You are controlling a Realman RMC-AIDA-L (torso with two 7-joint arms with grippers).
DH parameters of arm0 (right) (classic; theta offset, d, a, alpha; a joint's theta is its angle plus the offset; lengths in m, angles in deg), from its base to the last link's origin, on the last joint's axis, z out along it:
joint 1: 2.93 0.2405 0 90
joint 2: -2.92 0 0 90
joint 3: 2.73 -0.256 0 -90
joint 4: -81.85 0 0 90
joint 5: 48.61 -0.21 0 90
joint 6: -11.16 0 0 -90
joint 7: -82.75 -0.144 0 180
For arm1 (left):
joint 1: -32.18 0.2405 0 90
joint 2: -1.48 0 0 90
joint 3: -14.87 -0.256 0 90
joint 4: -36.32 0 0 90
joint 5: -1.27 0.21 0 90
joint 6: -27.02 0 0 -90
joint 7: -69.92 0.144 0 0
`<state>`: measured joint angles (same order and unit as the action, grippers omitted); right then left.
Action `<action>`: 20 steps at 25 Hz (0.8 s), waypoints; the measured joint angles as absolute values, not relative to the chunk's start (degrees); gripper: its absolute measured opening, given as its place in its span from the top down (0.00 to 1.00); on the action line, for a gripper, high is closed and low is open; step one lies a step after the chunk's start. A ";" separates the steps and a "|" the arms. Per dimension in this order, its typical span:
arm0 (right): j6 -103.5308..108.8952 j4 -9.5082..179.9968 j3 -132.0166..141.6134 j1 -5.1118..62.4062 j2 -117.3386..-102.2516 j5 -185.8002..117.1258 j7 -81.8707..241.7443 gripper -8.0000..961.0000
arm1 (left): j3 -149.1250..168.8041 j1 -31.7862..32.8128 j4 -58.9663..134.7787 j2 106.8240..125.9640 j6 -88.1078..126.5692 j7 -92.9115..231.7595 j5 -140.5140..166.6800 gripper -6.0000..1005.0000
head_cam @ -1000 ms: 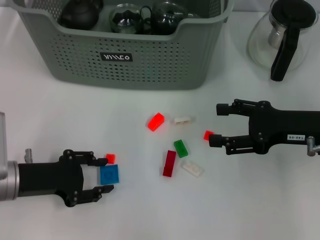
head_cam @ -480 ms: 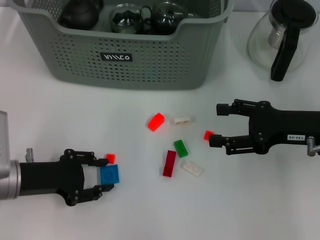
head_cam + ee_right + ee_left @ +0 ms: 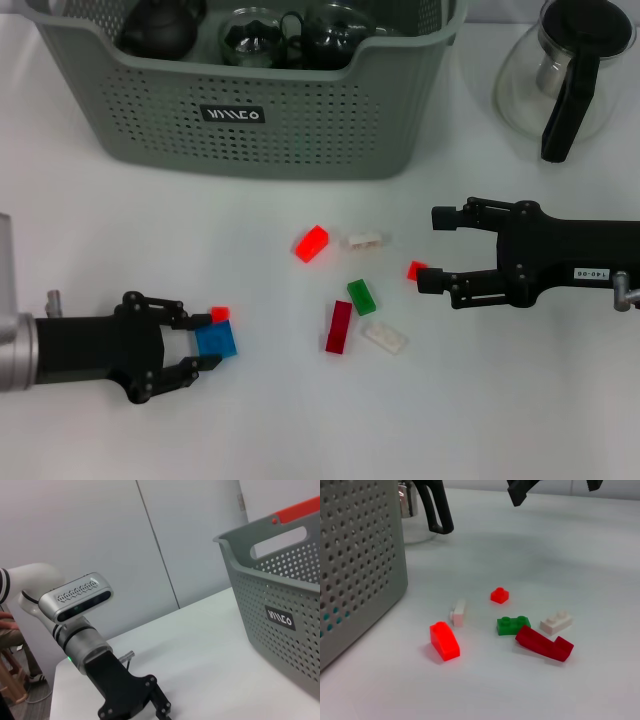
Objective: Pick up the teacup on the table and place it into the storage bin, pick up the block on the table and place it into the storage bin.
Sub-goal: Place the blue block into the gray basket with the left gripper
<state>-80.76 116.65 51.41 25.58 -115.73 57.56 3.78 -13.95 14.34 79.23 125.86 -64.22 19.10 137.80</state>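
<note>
Head view: left gripper [image 3: 197, 345] fingers clamp flat blue block [image 3: 216, 341]; right gripper [image 3: 436, 250] fingers apart.

A white table [image 3: 120, 250] fills the head view from edge to edge, its top smooth and matte, evenly lit with only soft, faint shadows. In the right wrist view, pale grey wall panels [image 3: 90, 535] rise behind the table's far edge, split by a thin dark vertical seam. At that view's lower corner, past the table's edge, part of a wooden stool [image 3: 10, 677] stands on a grey floor.
</note>
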 joint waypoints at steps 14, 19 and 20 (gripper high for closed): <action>-80.74 116.65 51.41 25.69 -115.74 57.56 3.91 0.01 | 7.76 11.28 78.58 121.55 -89.66 11.55 124.68 0.59; -80.73 116.65 51.41 25.70 -115.74 57.56 3.91 0.01 | 8.15 10.77 73.86 121.61 -89.24 3.98 109.73 0.59; -80.72 116.65 51.41 25.74 -115.74 57.56 3.91 0.01 | 8.17 10.16 72.87 121.69 -88.94 1.73 105.73 0.59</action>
<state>-80.72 116.65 51.41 25.74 -115.74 57.56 3.91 8.17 10.16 72.87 121.69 -88.94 1.73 105.73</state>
